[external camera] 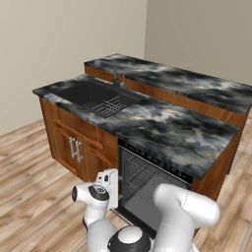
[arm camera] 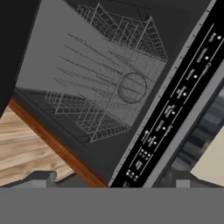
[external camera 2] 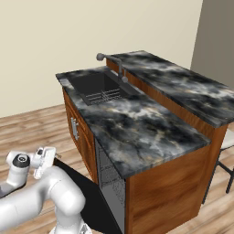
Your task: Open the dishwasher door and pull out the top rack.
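Your claw [arm camera: 111,183] is wide open and holds nothing. Ahead of it the rack [arm camera: 109,83] sits inside. The right base view shows the door [external camera 2: 93,201] down beside it.

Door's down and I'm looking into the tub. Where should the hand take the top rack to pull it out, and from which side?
Take the top rack by its front rim wire, near the middle, coming straight in from the open front over the lowered dishwasher door. The rack is a wide, shallow wire basket sitting fully inside, so only its front edge faces out. The hand is open and apart from it; a centred grip should probably keep the pull even.
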